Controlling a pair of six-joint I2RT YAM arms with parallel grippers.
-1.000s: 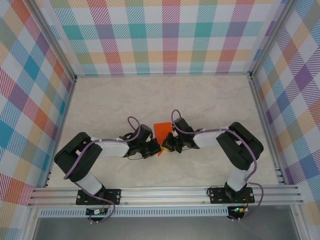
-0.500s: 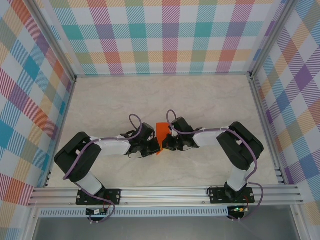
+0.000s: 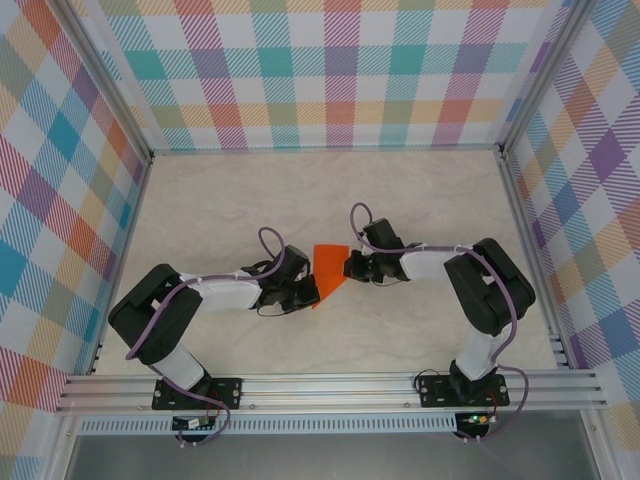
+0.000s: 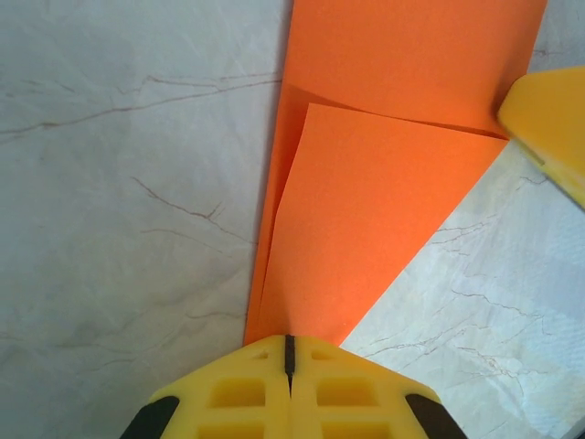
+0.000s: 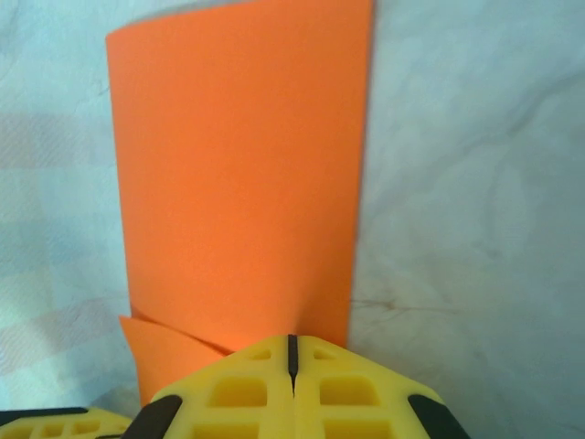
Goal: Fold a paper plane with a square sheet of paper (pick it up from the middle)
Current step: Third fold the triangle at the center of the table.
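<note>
Two yellow-fingered grippers press on one partly folded orange sheet of paper [image 3: 328,266] near the middle of the marbled table [image 3: 230,200]. Its long axis runs diagonally across the table, with the broad end toward the far right and the narrow tip pointing near left. One corner is folded over into a slanted flap. The left gripper [image 4: 289,340] has its jaws pressed together on the narrow tip. The right gripper [image 5: 292,338] presses its shut, empty jaws on top of the sheet's edge by the fold. The sheet seems slightly raised off the table, though that is hard to judge.
</note>
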